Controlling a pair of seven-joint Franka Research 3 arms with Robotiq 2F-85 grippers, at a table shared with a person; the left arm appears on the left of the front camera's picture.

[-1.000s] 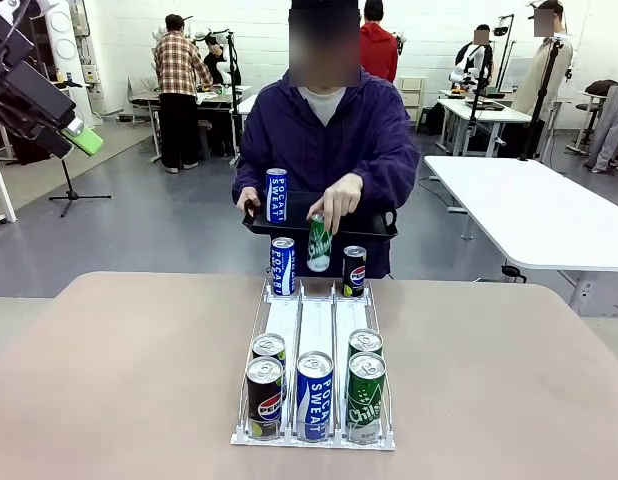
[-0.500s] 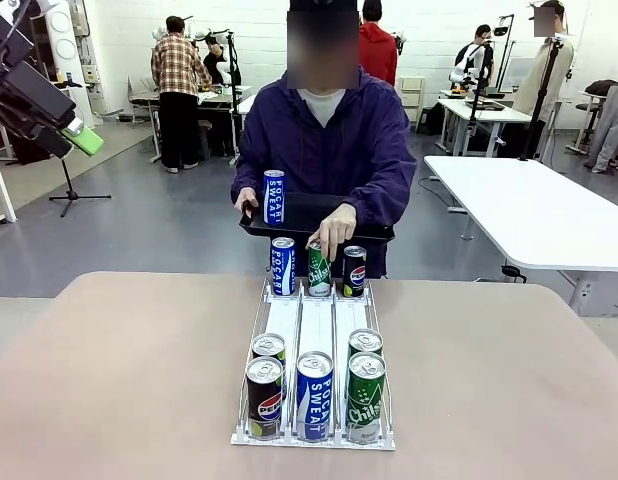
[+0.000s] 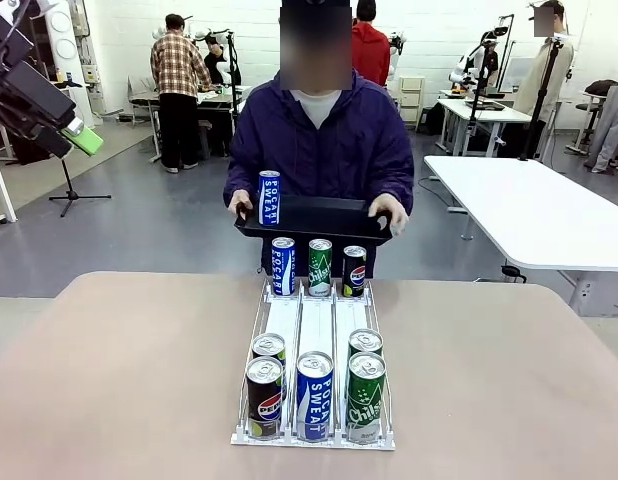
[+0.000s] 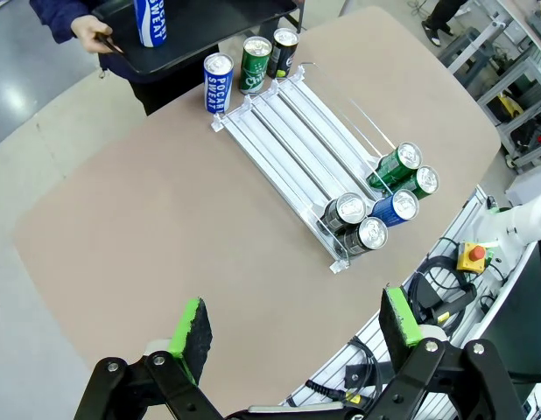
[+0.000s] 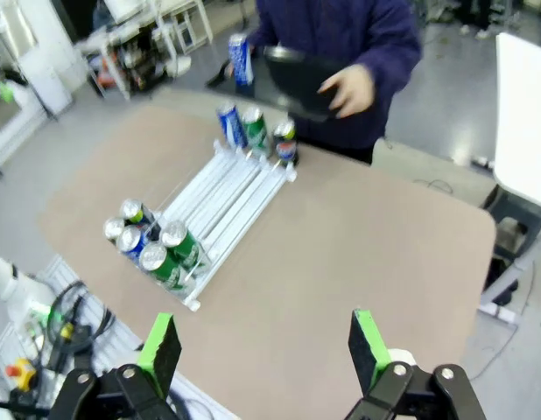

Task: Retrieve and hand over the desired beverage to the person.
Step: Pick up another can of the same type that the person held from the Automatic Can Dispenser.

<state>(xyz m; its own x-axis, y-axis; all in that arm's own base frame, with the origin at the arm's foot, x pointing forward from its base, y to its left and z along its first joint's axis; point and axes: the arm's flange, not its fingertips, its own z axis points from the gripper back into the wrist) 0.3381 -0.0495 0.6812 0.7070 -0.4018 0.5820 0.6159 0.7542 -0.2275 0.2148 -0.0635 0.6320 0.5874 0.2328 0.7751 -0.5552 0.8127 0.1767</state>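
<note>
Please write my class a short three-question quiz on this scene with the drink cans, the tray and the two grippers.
1. True or false: the black tray held by the person carries two cans.
2. Which can stands at the far end of the rack's middle lane? A blue, B green, C black.
3. Fill in: the left gripper and the right gripper both stand ___.
Key: 1 false, one blue can; 2 B, the green can; 3 open.
</note>
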